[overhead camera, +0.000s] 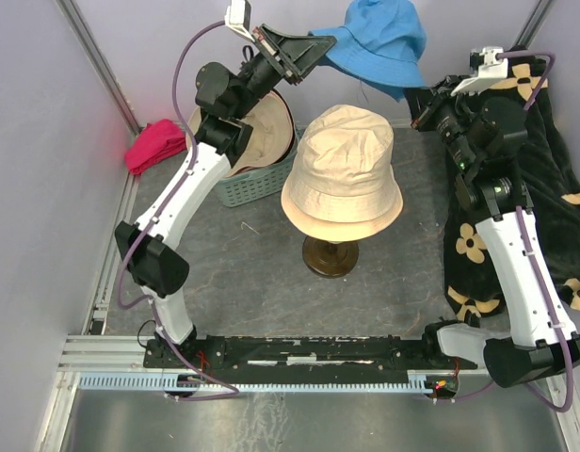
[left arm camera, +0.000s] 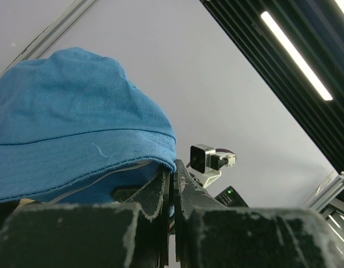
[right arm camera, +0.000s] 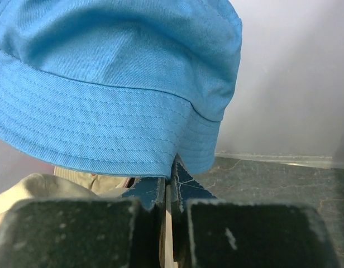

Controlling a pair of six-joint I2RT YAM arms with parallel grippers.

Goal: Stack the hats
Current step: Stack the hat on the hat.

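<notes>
above the grey table, the left gripper and right gripper each pinched the brim of the blue hat. a cream hat sat below them on a stand.

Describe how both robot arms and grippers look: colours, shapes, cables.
White shells between black joints form the left arm and right arm; lilac cables loop alongside, white cameras sit at the wrists. The left gripper and right gripper are black, fingers scuffed.
</notes>
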